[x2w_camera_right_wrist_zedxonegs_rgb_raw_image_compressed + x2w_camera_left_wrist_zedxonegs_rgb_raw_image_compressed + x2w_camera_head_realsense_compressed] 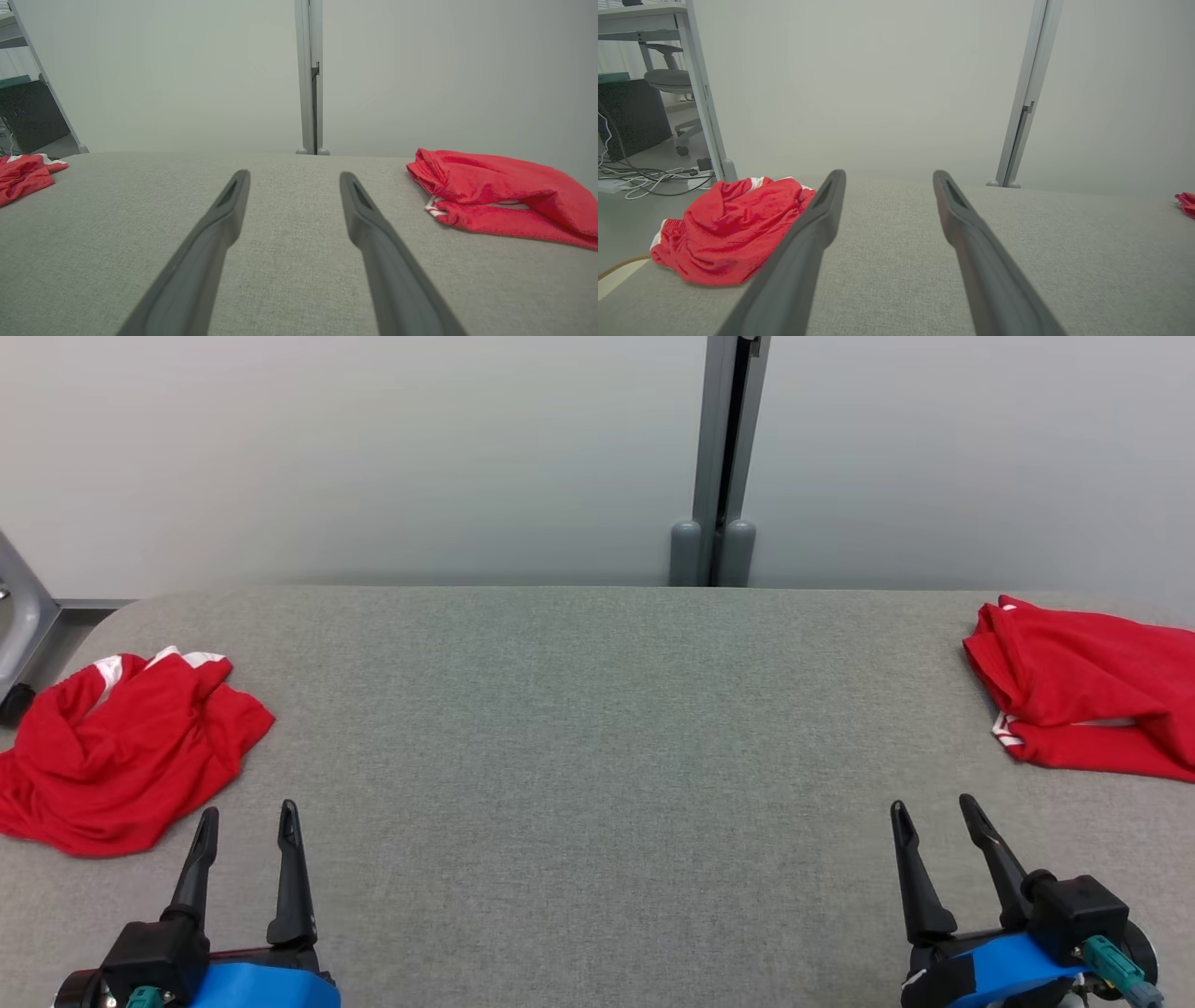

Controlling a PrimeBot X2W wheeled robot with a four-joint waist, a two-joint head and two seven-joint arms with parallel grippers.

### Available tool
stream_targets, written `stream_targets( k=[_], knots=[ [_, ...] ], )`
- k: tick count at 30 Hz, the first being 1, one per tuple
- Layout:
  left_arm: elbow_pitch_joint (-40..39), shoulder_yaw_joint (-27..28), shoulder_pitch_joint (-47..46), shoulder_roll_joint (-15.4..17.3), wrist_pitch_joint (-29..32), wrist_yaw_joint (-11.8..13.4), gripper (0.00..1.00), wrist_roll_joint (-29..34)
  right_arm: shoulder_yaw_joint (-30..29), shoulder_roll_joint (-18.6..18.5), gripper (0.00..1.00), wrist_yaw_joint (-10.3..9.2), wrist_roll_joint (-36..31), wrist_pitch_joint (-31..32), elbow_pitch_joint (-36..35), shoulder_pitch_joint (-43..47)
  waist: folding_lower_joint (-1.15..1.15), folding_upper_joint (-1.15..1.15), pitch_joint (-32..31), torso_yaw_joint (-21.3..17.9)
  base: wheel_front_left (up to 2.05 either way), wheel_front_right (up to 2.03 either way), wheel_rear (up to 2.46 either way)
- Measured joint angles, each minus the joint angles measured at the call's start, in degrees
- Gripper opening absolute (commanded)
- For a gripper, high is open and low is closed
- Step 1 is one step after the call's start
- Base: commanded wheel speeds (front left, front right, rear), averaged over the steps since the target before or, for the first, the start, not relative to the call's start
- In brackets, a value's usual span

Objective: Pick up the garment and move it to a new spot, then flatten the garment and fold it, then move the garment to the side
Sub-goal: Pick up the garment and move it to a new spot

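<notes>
Grey table [597, 709] spreads between left-edge garment [121, 747] and right-edge garment [1083, 700].

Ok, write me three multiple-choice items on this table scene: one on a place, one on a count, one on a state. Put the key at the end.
1. Where does the crumpled garment lie on the table?
A. at its left end
B. in the middle
C. hanging off the near edge

2. How many red garments are on the table?
A. one
B. two
C. three

3. How do the left gripper and right gripper stand?
A. both open and empty
B. both shut on cloth
C. left open, right shut

Key:
1 A, it sits beside the left gripper.
2 B, a folded garment lies at the right end.
3 A, each pair of fingers is spread over bare table.
</notes>
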Motion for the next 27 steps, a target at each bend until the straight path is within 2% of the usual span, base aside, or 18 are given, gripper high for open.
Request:
stream_targets(
  k=[9,27],
  knots=[
    [0.1,0.7,-0.4,0.0,0.0,0.0,1.0,0.1,1.3,0.1,1.0,0.0,0.7,0.0,0.2,0.0,0.0,0.0,-0.2,5.2,0.0,0.0,0.0],
    [-0.2,2.8,-0.5,0.2,0.0,0.4,1.0,0.4,0.9,0.2,1.0,0.0,1.3,0.0,0.4,0.0,0.0,0.0,0.1,21.0,0.0,0.0,0.0]
  ],
)
